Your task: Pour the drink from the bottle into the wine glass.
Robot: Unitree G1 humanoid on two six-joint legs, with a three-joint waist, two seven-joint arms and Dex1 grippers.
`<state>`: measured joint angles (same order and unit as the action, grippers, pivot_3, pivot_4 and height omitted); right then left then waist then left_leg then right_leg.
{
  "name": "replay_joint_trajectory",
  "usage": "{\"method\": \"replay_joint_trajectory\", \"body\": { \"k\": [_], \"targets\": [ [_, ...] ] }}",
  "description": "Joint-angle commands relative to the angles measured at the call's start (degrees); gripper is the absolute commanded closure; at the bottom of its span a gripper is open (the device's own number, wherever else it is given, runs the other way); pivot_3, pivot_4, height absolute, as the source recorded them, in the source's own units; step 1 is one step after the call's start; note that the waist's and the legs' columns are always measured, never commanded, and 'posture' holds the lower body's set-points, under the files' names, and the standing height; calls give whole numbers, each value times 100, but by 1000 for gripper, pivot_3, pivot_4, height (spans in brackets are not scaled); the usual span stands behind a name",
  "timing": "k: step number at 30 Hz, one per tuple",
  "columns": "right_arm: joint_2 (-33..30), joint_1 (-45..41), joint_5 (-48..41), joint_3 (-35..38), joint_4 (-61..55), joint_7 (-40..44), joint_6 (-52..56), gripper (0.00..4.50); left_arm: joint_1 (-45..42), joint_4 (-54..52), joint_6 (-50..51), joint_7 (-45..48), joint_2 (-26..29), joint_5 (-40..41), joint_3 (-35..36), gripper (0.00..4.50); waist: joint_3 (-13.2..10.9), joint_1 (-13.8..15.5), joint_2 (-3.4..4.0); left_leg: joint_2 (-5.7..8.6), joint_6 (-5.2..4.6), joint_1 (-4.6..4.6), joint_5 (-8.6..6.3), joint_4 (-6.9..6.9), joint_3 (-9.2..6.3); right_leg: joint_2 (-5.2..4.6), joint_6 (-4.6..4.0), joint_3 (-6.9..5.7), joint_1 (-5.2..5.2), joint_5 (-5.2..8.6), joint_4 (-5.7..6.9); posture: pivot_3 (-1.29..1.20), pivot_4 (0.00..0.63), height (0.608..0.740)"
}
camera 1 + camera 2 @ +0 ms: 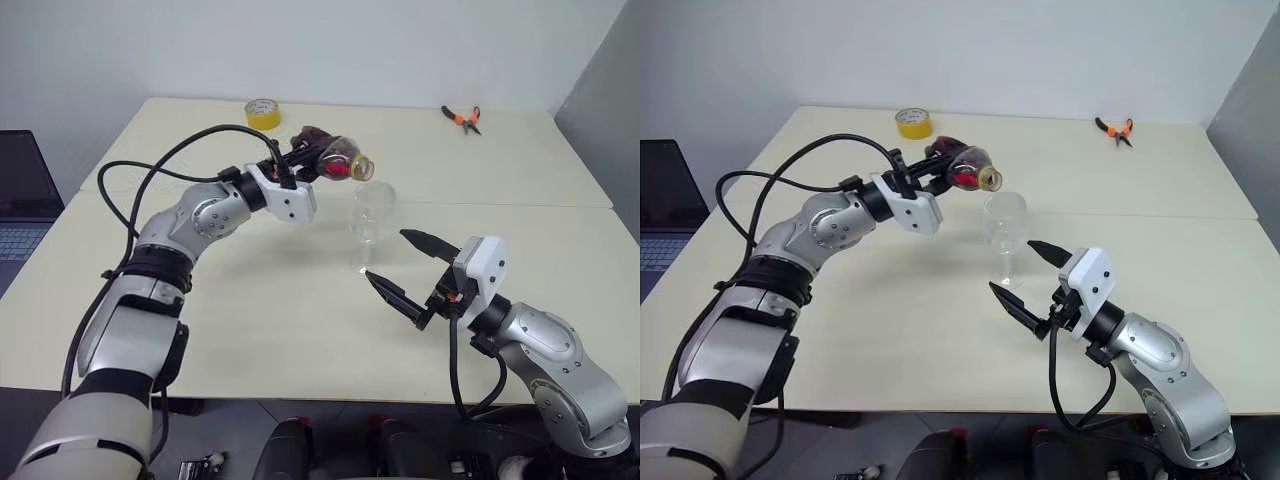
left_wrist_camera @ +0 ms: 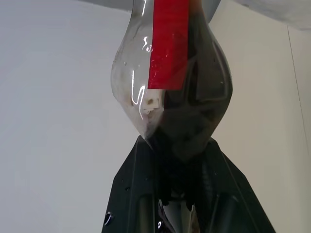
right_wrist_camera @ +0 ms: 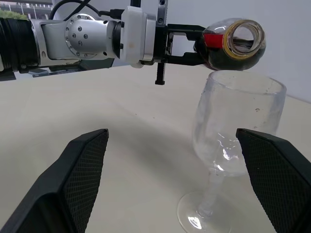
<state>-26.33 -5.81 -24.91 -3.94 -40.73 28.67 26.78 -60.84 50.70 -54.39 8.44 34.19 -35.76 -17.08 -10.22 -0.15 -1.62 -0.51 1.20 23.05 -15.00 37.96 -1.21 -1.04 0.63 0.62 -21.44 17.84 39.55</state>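
Tilting over the table (image 1: 300,330), the bottle (image 1: 340,160) lies almost level in the head view, pinched around its middle by the left gripper (image 1: 300,162), its mouth pointing toward the wine glass (image 1: 372,215) and hanging just above the near rim. The right gripper (image 1: 405,268) waits spread wide beside the stem, holding nothing. From the right wrist, the open mouth sits above the rim's edge, not centred. From the left wrist, the drink (image 2: 194,111) pools dark along one side of the bottle.
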Motion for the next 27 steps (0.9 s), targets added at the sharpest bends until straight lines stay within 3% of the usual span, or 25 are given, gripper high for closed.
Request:
{"method": "replay_joint_trajectory", "body": {
  "k": [1, 27],
  "targets": [
    [10, -84, 11, 18, -100, 7, -88, 0, -350, -16, -105, -427, 137, -173, -10, 3951, 0, 0, 0, 0, 0, 0, 0, 0, 0, 0, 0, 0, 0, 0, 0, 0, 150, 740],
    [247, -172, -13, 202, -90, -122, -150, 0, -812, 468, -188, -1661, 304, -1073, -639, 3978, 0, -1, 0, 0, 10, 0, 6, 1, 6, -1, 0, 3, -4, 0, 7, 0, 150, 740]
  ]
}}
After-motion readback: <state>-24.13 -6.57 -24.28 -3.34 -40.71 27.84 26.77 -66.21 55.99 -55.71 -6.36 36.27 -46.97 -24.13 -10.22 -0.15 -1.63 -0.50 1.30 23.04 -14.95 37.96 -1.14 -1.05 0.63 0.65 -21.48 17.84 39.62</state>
